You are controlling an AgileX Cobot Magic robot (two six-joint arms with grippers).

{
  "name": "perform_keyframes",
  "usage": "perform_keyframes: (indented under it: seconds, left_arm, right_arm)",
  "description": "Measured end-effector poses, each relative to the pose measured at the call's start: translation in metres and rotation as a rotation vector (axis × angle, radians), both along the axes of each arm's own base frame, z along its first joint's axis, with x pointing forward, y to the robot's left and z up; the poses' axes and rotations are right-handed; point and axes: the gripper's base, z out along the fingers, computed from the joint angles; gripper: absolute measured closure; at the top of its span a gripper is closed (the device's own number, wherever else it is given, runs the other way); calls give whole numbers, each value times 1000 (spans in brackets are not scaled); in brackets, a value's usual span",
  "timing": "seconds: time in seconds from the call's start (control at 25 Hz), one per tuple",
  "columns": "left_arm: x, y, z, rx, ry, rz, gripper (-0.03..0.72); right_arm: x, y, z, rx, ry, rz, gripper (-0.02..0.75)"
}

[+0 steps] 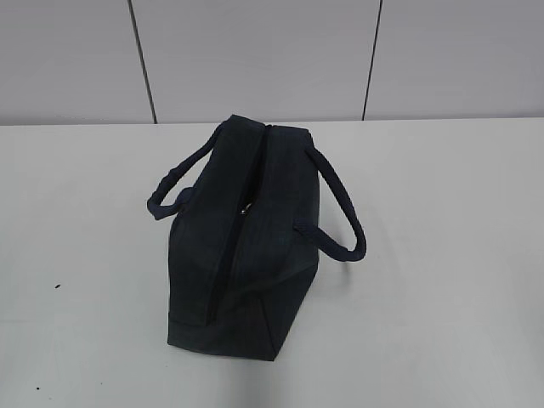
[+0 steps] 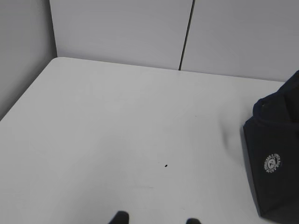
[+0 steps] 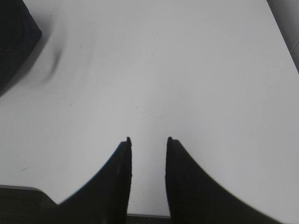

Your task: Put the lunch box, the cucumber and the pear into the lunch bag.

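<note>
The dark navy lunch bag (image 1: 242,242) stands in the middle of the white table with its top zipper closed and a loop handle hanging to each side. Its end with a white round logo shows at the right edge of the left wrist view (image 2: 275,158), and a corner shows at the top left of the right wrist view (image 3: 14,37). The lunch box, the cucumber and the pear are out of view. My left gripper (image 2: 156,220) is open and empty over bare table left of the bag. My right gripper (image 3: 148,140) is open and empty over bare table right of the bag.
The white table (image 1: 442,255) runs back to a grey panelled wall (image 1: 255,51). A small dark speck (image 2: 166,165) lies on the table left of the bag. The table's front edge shows under my right gripper.
</note>
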Motion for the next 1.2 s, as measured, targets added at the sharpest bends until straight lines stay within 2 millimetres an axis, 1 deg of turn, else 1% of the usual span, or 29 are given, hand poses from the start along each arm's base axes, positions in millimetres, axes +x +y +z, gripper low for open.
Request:
perform_keyframes:
  seconds: [1.2]
  left_arm:
    - [0,0,0,0,0,0,449]
  right_arm:
    - [0,0,0,0,0,0,533]
